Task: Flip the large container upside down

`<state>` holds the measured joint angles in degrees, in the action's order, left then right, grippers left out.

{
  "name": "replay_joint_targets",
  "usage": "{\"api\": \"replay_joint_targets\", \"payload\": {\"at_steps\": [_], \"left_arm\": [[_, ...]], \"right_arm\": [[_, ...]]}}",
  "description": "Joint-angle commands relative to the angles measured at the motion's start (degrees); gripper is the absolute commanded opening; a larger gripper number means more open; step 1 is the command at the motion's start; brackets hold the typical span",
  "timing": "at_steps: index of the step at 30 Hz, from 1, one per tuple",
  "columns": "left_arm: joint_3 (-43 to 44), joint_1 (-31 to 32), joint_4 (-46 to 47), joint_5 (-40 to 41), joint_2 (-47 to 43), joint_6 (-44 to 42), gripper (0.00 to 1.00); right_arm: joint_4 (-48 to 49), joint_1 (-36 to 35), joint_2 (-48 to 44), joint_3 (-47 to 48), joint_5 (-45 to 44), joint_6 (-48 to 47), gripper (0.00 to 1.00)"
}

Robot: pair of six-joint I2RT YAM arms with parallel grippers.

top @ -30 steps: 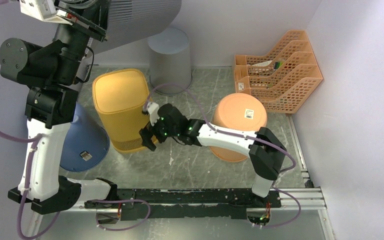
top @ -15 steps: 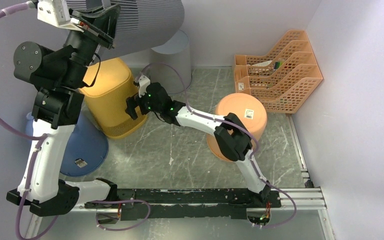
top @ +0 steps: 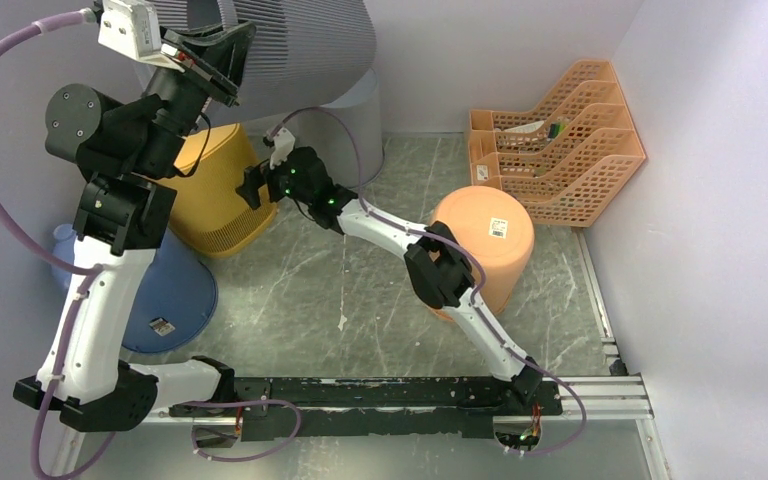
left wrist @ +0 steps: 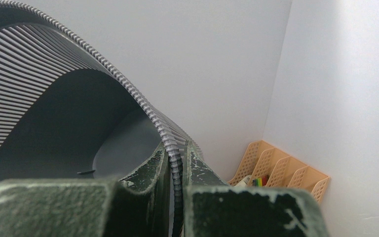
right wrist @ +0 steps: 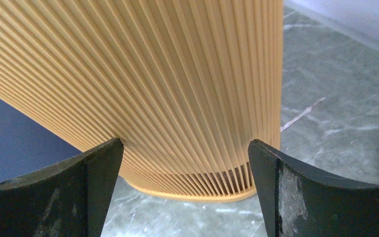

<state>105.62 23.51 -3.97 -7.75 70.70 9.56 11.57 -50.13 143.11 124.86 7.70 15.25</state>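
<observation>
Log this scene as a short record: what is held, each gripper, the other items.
held: large bin, grey, ribbed, raised above the table
left gripper: shut on the large bin's rim, one finger inside, one outside
right gripper: open, facing the yellow bin; contact unclear
others: blue bin, orange bin base up, small grey bin, rack
task: large bin not yet set down upside down
</observation>
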Motion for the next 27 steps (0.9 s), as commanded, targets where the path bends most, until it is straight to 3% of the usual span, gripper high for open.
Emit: {"api": "replay_joint_targets", "payload": {"at_steps": [1, 11, 17, 27], "left_arm": [[0.73, 0.14, 11.67, -1.77, -1.85, -3.38, 0.07], [0.82, 0.14, 12.06, -1.61, -2.09, -1.03, 0.07], [2.02, 0.14, 11.67, -2.64, -3.01, 1.71, 0.07], [1.3, 0.14, 12.98, -0.01, -5.18, 0.73, 0.07]], "right_arm": [[3.54, 1.74, -3.86, -1.41, -1.36, -0.58, 1.0], [2.09, 0.19, -29.92, -30.1, -3.4, -4.08, 1.0], [-2.53, -1.09, -41.57, -40.64, -6.45, -5.78, 1.0], [-13.55, -1.26, -61.75, -56.46, -20.21, -6.25, 1.0]]}}
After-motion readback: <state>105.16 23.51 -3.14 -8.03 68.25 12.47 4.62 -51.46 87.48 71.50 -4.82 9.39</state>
